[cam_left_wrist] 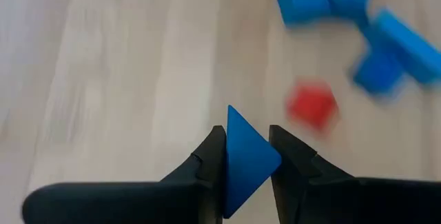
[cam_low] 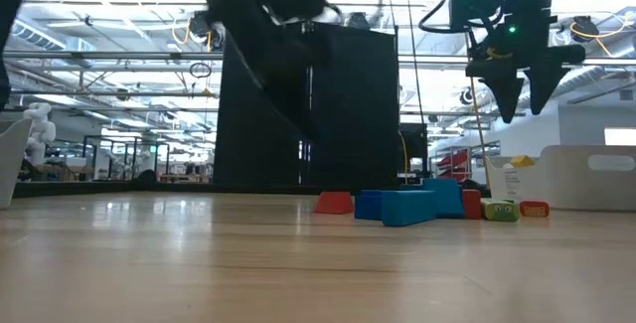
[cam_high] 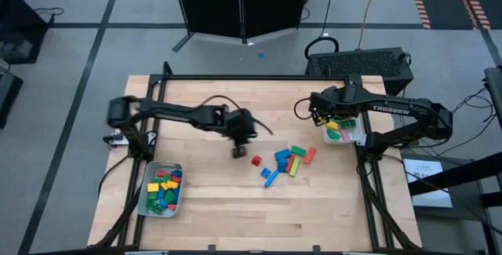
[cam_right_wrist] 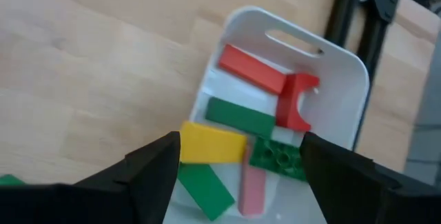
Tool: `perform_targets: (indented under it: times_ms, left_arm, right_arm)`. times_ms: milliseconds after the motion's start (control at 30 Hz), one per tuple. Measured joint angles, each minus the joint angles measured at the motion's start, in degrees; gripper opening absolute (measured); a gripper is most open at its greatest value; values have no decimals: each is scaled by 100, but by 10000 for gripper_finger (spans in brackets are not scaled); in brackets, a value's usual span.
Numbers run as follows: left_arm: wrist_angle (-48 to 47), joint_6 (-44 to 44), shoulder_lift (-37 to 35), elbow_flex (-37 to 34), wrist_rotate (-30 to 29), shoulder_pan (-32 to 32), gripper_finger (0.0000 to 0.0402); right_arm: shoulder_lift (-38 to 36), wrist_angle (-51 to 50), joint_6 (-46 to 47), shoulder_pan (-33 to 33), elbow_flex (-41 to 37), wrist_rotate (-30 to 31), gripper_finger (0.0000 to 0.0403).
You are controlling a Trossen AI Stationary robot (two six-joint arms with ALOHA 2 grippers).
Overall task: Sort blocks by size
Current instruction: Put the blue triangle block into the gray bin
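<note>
left tool (cam_left_wrist: 247, 156) grips a blue block (cam_left_wrist: 244, 158), its lower part hidden.

arms: two, dark matte black, jointed tubes
right arm (cam_high: 392, 114): white TROSSEN lettering on link
left arm (cam_high: 180, 114): thin black cable looping off wrist
fingers (cam_left_wrist: 200, 165): black, tapered, wedge-shaped
right wrist: green LEDs lit

A pale wooden tabletop (cam_high: 212, 200) carried two trays: a grey tray (cam_high: 144, 198) near its front left corner, and a white tray (cam_right_wrist: 344, 86) at its right edge. A black cabinet (cam_high: 239, 4) stood beyond the far edge.
</note>
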Motion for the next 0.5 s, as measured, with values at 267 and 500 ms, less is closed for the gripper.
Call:
perform_targets:
  times_ms: [267,500]
  left_arm:
    - [-3721,-1621,-1958,0,-182,-774,68]
    - [-5162,-3728,-3035,-3,-456,-1910,68]
  right_arm:
    - [0,773,-438,0,0,7,290]
    - [0,1134,-593,-2,0,2,290]
